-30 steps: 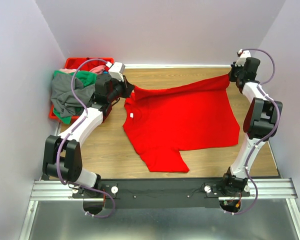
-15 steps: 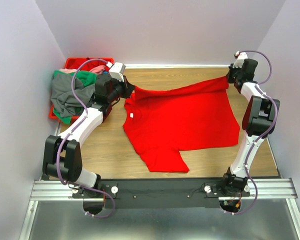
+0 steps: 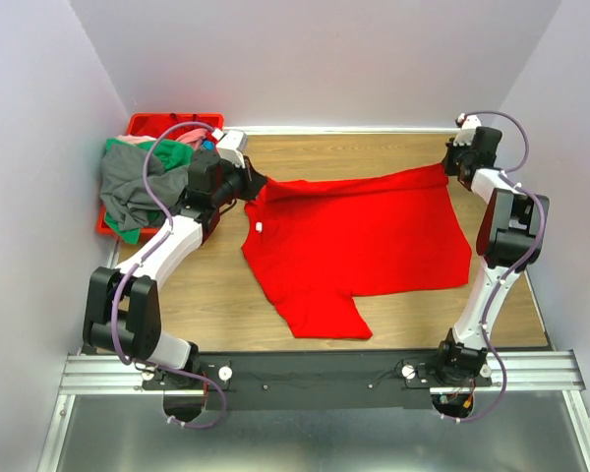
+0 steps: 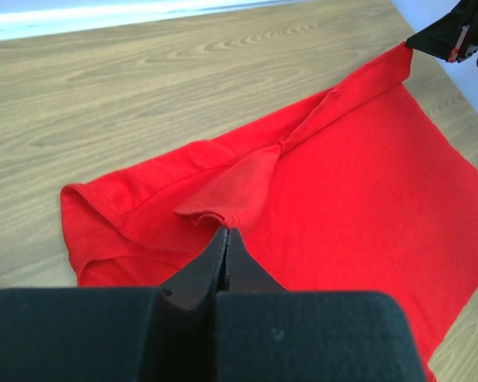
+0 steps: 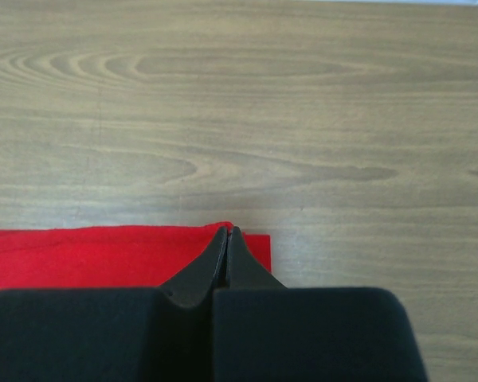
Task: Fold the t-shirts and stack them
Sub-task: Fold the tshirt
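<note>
A bright red t-shirt with a small white neck label lies spread on the wooden table. My left gripper is shut on the shirt's far left sleeve. My right gripper is shut on the shirt's far right corner, low over the table. The far edge of the shirt sags slack between them. Grey, green and pink shirts are piled at the far left.
A red plastic crate stands in the far left corner under the shirt pile. Walls close in on three sides. Bare wood shows left of the shirt and along the back.
The right gripper has lowered its end of the shirt's far edge toward the table.
</note>
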You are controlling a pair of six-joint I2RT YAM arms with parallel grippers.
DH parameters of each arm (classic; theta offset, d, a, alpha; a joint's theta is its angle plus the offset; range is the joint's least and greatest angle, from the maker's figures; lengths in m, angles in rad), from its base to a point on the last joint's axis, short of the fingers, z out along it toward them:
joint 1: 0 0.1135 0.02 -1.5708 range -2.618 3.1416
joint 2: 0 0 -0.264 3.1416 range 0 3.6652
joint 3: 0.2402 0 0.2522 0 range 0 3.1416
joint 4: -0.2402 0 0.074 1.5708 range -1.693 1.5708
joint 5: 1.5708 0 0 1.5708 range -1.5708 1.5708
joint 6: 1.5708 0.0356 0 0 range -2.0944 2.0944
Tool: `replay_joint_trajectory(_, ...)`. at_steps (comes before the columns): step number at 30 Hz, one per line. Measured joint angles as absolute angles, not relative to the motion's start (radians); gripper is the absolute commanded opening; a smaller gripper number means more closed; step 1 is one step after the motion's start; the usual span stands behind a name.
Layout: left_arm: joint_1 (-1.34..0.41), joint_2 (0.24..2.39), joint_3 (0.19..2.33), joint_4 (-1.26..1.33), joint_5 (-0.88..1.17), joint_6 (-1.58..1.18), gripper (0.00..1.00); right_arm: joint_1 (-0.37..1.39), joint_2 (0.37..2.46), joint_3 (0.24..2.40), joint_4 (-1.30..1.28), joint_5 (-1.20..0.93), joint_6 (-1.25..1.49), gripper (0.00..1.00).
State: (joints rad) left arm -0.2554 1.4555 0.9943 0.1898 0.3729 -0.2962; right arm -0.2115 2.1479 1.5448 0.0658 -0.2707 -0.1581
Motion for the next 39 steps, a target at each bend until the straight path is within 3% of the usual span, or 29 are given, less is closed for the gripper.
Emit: replay_joint_trajectory(39,-0.314,1.364,0.864,0.135,0.405,-0.296,0.00,-0.245,1.990,1.282,0.086,-0.260,-0.201,0.01)
